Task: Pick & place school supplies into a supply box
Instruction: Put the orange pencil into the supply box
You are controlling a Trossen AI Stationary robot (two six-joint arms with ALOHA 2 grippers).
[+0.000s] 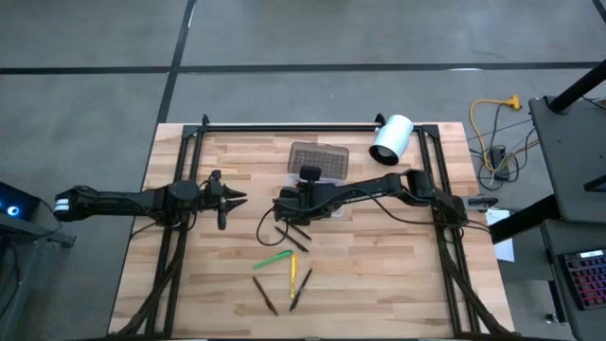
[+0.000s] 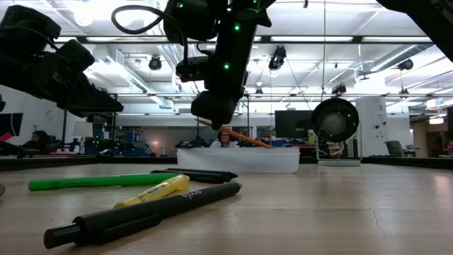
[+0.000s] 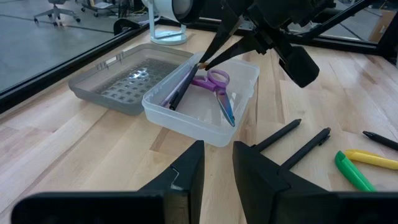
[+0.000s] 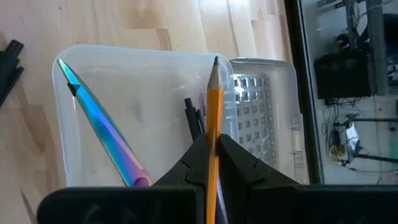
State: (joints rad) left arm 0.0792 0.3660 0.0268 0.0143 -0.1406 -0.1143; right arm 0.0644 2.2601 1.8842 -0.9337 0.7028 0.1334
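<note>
**Orange pencil hanging over the open box**

Orange pencil is sitting pinched in the right gripper, directly above the supply box, its long axis running roughly along the box's length, tip toward the box's left end. Purple scissors and a dark pen are already lying inside. Left gripper is waiting well off to the left of the box, fingers slightly parted, holding nothing.

The right gripper hangs over the supply box, fingers pinched on an orange pencil. The left gripper waits well off to that box's left, fingers slightly apart and empty.
</note>
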